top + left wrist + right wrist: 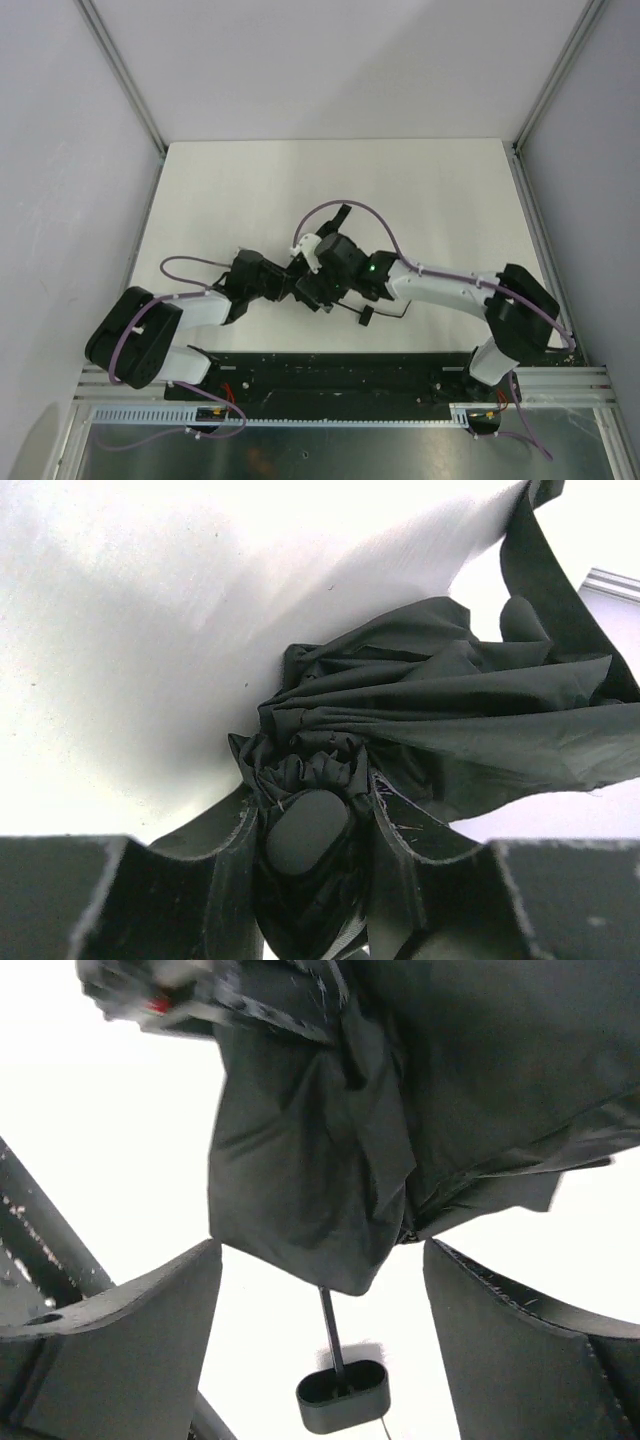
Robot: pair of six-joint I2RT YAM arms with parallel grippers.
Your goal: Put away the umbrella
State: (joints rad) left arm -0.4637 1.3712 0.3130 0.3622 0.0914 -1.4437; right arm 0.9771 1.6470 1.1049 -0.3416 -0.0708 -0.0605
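Observation:
The black umbrella [440, 710] is partly folded, its fabric bunched and crumpled. My left gripper [310, 810] is shut on its top end, with the rounded cap [305, 830] and gathered cloth between the fingers [222, 855]. My right gripper [322, 1250] is open, its fingers [150, 1340] wide apart and touching nothing. Loose canopy cloth [300, 1180] hangs just beyond them. A thin shaft runs from that cloth to the short handle [340, 1395], which lies on the table. In the top view both grippers meet mid-table around the umbrella [308, 290], with the handle [366, 316] toward the near edge.
The white table [400, 190] is enclosed by grey walls and aluminium posts [545, 100]. A black mounting rail [330, 375] runs along the near edge. Part of the left arm [150, 990] shows at the top left of the right wrist view.

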